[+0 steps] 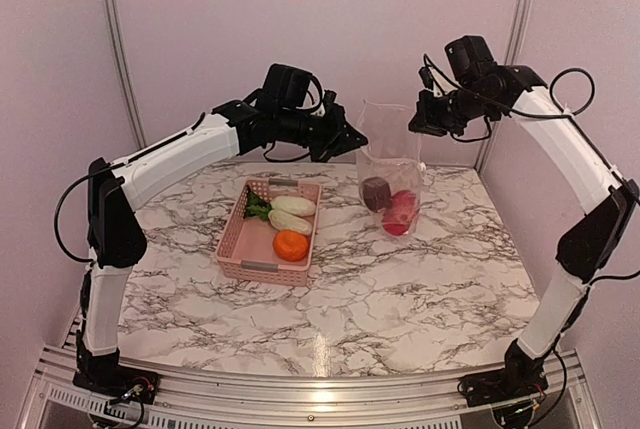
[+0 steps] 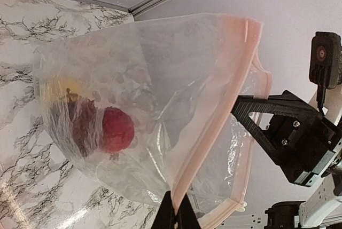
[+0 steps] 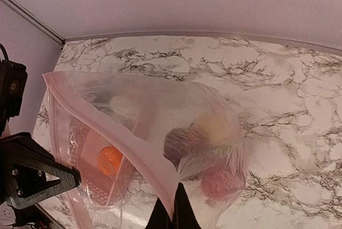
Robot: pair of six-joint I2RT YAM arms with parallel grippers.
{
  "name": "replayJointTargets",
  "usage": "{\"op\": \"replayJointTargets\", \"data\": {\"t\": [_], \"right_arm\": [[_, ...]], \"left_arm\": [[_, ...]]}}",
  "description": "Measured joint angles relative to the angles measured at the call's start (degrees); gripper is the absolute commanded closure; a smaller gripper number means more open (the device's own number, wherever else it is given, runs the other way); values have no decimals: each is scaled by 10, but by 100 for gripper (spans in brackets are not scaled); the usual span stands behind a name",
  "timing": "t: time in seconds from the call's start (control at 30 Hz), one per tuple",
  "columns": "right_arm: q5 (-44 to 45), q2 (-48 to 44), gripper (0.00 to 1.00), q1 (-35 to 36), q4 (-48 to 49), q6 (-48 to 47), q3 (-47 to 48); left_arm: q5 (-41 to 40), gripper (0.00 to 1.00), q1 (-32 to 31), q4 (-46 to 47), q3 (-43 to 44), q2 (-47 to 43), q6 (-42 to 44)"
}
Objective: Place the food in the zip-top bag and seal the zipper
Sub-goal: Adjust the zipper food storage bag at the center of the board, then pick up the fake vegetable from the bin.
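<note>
The clear bag [image 1: 388,164] hangs upright between the two arms, just to the right of the pink basket [image 1: 262,270] on the marble table [image 1: 400,299]. The left gripper [image 1: 357,139] is clamped on the left side of the bag's mouth. The right gripper [image 1: 413,125] is clamped on the right side. Each wrist view shows its own fingers pressed together on the pinkish zipper strip [image 2: 214,117]. The two lips of that strip stand apart (so the mouth is unsealed). Low in the bag sit a dark purple piece [image 1: 375,192], a red piece [image 1: 401,211] and a yellow piece [image 2: 60,87]. In the basket lie two white pieces [image 1: 293,207], an orange piece [image 1: 291,245] and a leafy green piece [image 1: 257,207].
</note>
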Motion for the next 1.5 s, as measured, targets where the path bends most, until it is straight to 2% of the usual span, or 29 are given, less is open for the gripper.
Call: {"op": "replayJointTargets", "data": {"t": [0.03, 0.17, 0.2, 0.23, 0.47, 0.57, 0.87, 1.1, 1.17, 1.3, 1.5], "right_arm": [[4, -3, 100, 0, 2, -1, 3], [12, -28, 100, 2, 19, 1, -6], [12, -40, 100, 2, 30, 2, -20], [12, -49, 100, 2, 37, 3, -35], [7, -89, 100, 21, 105, 16, -209], [1, -89, 100, 29, 114, 21, -250], [-16, -88, 100, 42, 143, 29, -254], [-18, -87, 100, 43, 142, 29, -246], [-19, -87, 100, 43, 142, 29, -246], [-21, -87, 100, 43, 142, 29, -246], [-26, -88, 100, 43, 142, 29, -248]], "left_arm": [[4, 89, 0, 0, 1, 0, 0], [17, 24, -1, -3, -7, -2, 15], [16, 5, -1, -6, -15, -5, 23], [13, 2, -1, -10, -27, -10, 35], [-61, 1, 1, -85, -157, -98, 130], [-81, 1, 7, -109, -217, -157, 167], [-220, 1, 13, -93, -357, -312, 223], [-378, 1, 14, -111, -358, -331, 227], [-391, 3, 21, -77, -403, -350, 216], [-372, 15, 40, -44, -504, -389, 192], [-327, 21, 49, -39, -530, -366, 162]]}}
